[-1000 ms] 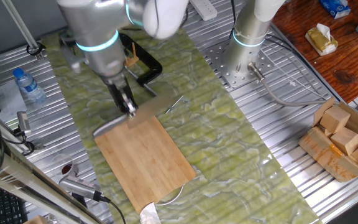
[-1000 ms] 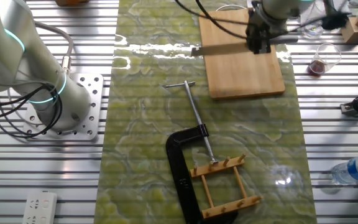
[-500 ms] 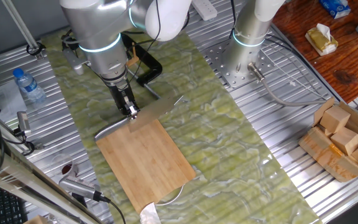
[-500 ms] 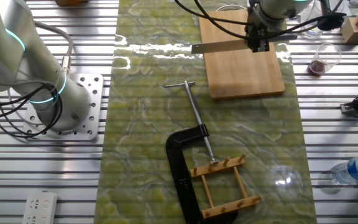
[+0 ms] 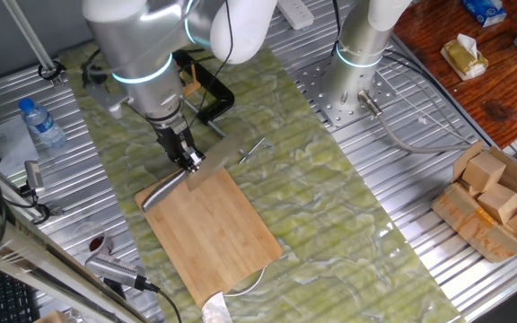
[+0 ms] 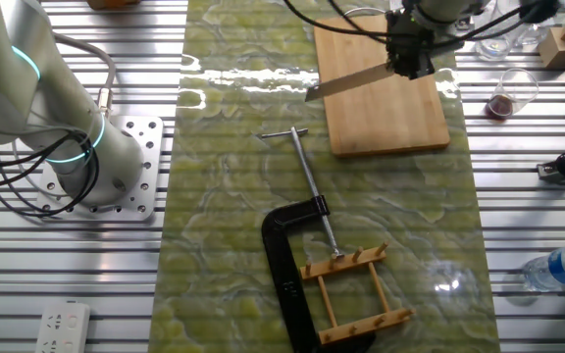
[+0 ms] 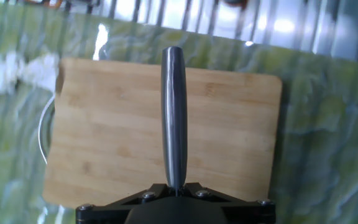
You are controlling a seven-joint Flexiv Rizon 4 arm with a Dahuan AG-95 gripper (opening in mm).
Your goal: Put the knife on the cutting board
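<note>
Since a second ago the knife (image 6: 353, 80) has tilted, the hand (image 5: 189, 161) pinching it near the blade's root above the cutting board's (image 5: 214, 224) near edge, so placement is close. The board lies flat on the desk's green mat (image 5: 330, 188), with bare bamboo under the handle.
</note>
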